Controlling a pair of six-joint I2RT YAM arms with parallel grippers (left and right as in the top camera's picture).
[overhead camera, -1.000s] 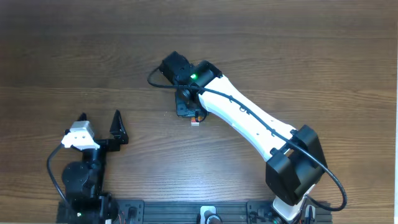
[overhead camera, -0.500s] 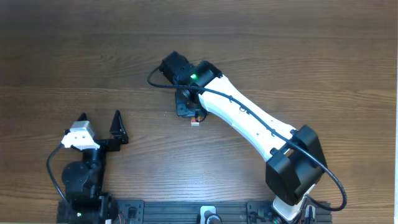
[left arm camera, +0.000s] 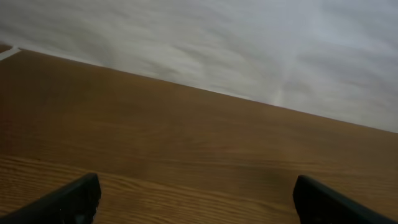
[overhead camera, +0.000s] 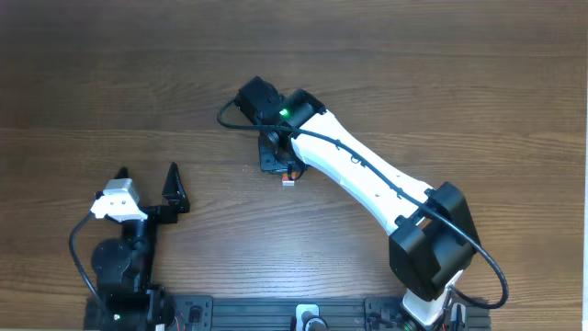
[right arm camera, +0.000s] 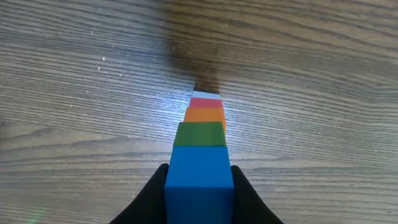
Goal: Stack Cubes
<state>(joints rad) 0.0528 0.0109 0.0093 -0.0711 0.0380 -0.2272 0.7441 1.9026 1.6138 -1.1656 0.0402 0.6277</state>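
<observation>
Just left of centre, the right gripper [overhead camera: 278,158] pinches a blue cube [right arm camera: 199,168] atop the green cube [right arm camera: 199,134] and orange cube [right arm camera: 204,114]; lower left, the left gripper [overhead camera: 147,175] stands spread.

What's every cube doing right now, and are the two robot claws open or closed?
blue cube: top of the stack, gripped.
green cube: stacked under the blue.
orange cube: stacked under the green.
red cube: stacked under the orange.
white cube: bottom, on the table.
right gripper: shut on the blue cube.
left gripper: open, empty.
</observation>
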